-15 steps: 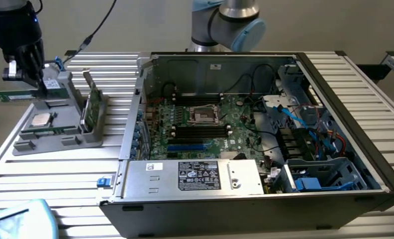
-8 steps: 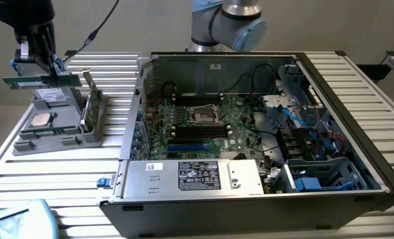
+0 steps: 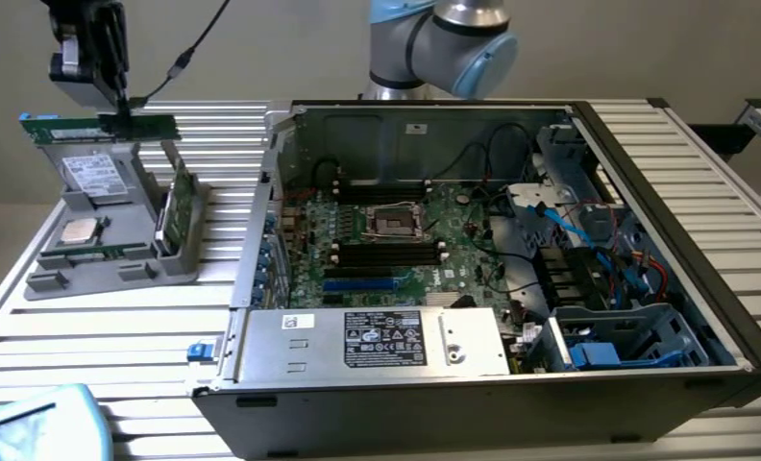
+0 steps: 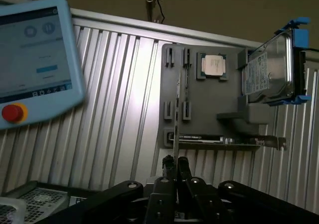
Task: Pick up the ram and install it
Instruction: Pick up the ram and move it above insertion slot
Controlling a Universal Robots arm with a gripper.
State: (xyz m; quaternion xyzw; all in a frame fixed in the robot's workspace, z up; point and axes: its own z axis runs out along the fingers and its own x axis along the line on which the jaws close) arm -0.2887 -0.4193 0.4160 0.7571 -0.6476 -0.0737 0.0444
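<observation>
The ram [image 3: 66,127] is a long green stick held level at the exterior view's far left, above the back of a grey parts holder [image 3: 99,274]. My gripper [image 3: 120,108] comes down on it from above and is shut on it a little right of its middle. In the wrist view the ram [image 4: 177,109] appears edge-on as a thin strip running up from between my black fingertips [image 4: 169,163]; my gripper [image 4: 175,164] is clamped on it. Whether the stick is free of the holder's slots I cannot tell. The open computer case [image 3: 291,173] with its motherboard [image 3: 477,240] lies to the right.
The holder also carries a silver processor chip [image 3: 80,230], a hard drive [image 3: 96,178] and an upright green card [image 3: 178,200]. A teach pendant [image 3: 35,423] lies at the table's near-left corner. Cables and drive cages [image 3: 611,336] crowd the case's right side.
</observation>
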